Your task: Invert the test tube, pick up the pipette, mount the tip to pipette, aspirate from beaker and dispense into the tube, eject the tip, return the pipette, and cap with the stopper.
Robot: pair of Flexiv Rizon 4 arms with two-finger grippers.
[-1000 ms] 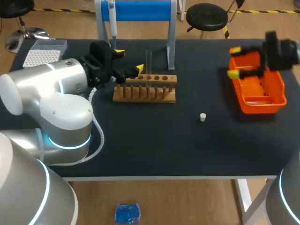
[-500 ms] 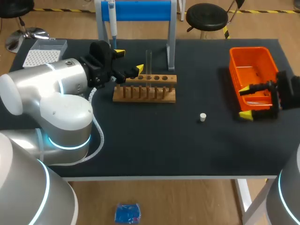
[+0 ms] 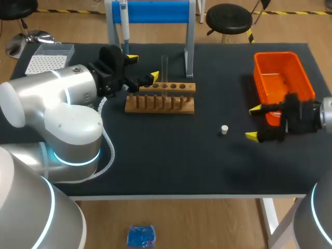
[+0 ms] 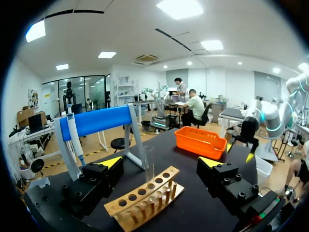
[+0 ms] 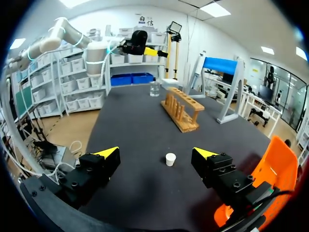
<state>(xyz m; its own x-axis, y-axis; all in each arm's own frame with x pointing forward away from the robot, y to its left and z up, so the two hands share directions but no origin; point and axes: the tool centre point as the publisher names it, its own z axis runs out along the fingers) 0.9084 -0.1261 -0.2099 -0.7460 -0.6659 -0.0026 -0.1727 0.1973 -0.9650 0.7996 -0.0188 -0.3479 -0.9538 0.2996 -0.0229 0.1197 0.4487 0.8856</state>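
Head view: left gripper (image 3: 143, 67) sits upper left of centre, at the left end of the wooden rack (image 3: 161, 97), fingers apart and holding nothing. Test tube (image 3: 165, 66) stands upright in the rack's back row, just right of the yellow tips and untouched by them. Pipette (image 3: 124, 23) hangs on the blue stand (image 3: 155, 11) at top centre, and the tip box (image 3: 49, 57) lies at the table's (image 3: 155, 166) upper-left corner. Right gripper (image 3: 253, 123) is at right of centre, fingers spread wide and empty, just below the orange bin (image 3: 282, 78). The white stopper (image 3: 224, 129) lies on bare mat just left of the lower yellow tip, apart from it. Left wrist view: gripper (image 4: 161, 162) open, tube (image 4: 149, 166) upright ahead of the gap between its fingers, rack (image 4: 145, 198) below it, pipette (image 4: 73, 137) beyond the one finger, orange bin (image 4: 200, 141) farther off. Right wrist view: gripper (image 5: 157, 152) open, stopper (image 5: 170, 159) on the mat ahead and between the fingers, touching neither. Rack (image 5: 182, 110) lies farther ahead, with the beaker (image 5: 154, 88) beyond it near the table's far end.
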